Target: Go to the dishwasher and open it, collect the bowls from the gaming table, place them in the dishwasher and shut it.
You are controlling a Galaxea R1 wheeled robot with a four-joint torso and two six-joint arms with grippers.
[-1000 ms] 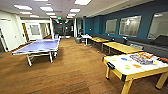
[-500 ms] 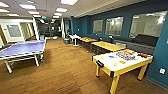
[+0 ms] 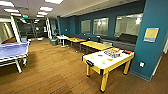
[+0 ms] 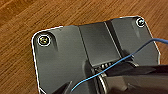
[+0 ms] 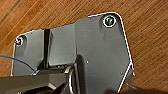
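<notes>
Head view: the gaming table [image 3: 101, 63], white top on yellow legs, stands on the near right, close beside the teal wall [image 3: 152, 47]. On its top lie small coloured bowls: a blue one [image 3: 100, 55] near the middle, an orange one [image 3: 110, 59] to its right, a yellow-green one [image 3: 103, 62] nearer, and a pale one [image 3: 92, 57] to the left; their exact shapes cannot be told. A patterned item [image 3: 111, 53] and an orange object [image 3: 127, 52] sit at the far end of the top.

Farther along the right side stand two yellow-wood tables [image 3: 96, 45], a small white table [image 3: 62, 37] beyond them, and a dark sofa [image 3: 126, 40] under the windows. On the left stands a blue table-tennis table [image 3: 12, 51]. The floor [image 3: 55, 67] is brown wood plank.

Wrist views: each shows the robot's dark plate over the wood floor, with a thin blue wire [image 4: 117, 63] crossing it. Neither claw's state can be told, spread or pressed together.
</notes>
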